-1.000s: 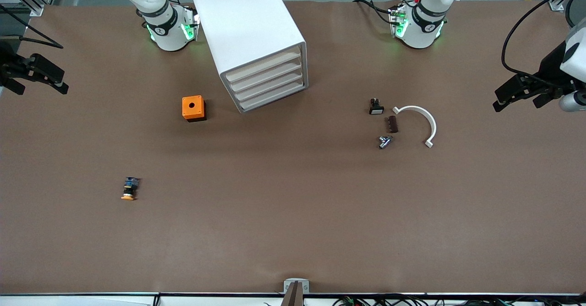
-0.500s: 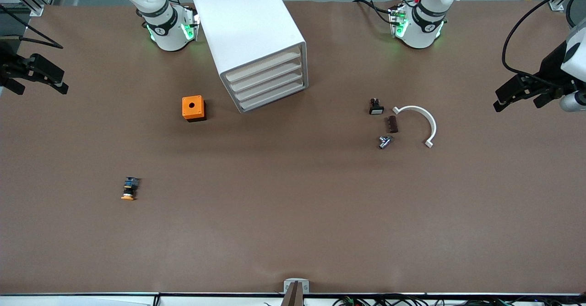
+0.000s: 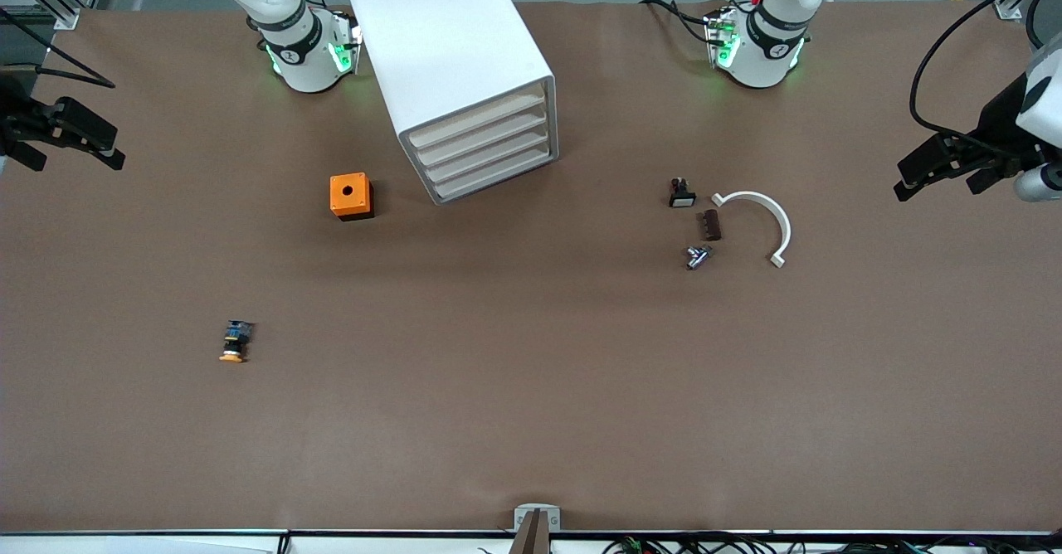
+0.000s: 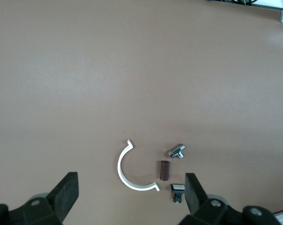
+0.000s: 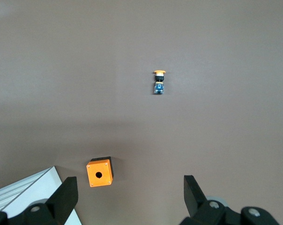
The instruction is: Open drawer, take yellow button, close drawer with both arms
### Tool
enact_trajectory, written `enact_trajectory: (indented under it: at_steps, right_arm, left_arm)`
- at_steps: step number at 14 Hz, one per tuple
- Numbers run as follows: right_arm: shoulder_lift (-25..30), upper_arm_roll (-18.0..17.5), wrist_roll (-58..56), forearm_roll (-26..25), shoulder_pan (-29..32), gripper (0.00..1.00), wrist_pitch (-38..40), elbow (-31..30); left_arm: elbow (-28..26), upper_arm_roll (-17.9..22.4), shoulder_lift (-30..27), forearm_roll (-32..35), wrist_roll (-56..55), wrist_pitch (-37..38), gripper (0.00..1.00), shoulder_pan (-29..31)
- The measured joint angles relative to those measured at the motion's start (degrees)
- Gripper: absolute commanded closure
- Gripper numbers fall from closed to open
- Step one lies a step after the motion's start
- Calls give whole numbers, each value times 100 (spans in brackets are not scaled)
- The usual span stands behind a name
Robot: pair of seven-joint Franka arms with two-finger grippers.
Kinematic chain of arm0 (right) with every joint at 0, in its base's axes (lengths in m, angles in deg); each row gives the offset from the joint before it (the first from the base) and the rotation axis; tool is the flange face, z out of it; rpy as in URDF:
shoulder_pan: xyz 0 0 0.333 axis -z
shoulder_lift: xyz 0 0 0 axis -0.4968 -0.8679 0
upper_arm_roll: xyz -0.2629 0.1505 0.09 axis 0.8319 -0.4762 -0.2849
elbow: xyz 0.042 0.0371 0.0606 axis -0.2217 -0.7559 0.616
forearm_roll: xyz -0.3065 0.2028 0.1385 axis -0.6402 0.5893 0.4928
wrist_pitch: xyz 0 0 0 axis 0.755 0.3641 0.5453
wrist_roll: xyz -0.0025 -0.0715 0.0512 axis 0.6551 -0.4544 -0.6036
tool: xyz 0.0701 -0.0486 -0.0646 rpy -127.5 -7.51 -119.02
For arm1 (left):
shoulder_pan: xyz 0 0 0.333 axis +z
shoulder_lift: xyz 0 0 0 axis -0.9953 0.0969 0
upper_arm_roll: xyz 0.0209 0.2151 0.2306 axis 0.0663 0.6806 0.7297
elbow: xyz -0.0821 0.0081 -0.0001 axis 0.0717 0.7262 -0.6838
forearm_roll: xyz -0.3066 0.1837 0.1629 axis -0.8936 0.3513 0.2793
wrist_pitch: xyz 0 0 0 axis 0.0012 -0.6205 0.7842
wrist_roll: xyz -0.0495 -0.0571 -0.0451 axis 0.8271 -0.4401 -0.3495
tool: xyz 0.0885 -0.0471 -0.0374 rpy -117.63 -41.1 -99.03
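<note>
The white cabinet (image 3: pixel 448 48) stands between the arm bases, and all its drawers are shut. The drawer (image 3: pixel 477 120) is the uppermost one. The button (image 3: pixel 236 342), with an orange cap and a black-and-blue body, lies on its side on the table, nearer the front camera toward the right arm's end. It also shows in the right wrist view (image 5: pixel 159 82). My right gripper (image 3: pixel 70 149) (image 5: pixel 130 199) hangs open and empty, high over the right arm's end of the table. My left gripper (image 3: pixel 933 191) (image 4: pixel 130 197) hangs open and empty over the left arm's end.
An orange cube with a hole (image 3: pixel 351 196) (image 5: pixel 100 171) sits beside the cabinet. Toward the left arm's end lie a black part with a white face (image 3: pixel 681 194) (image 4: pixel 177 189), a brown piece (image 3: pixel 711 225), a metal fitting (image 3: pixel 697 256) and a white arc (image 3: pixel 767 216).
</note>
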Motion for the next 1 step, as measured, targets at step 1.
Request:
enact_trajectory:
  at_steps: [1]
  right_arm:
    - [0,4,1,11,0,0,17,0]
  left_arm:
    - [0,0,0,0,0,8,0,0]
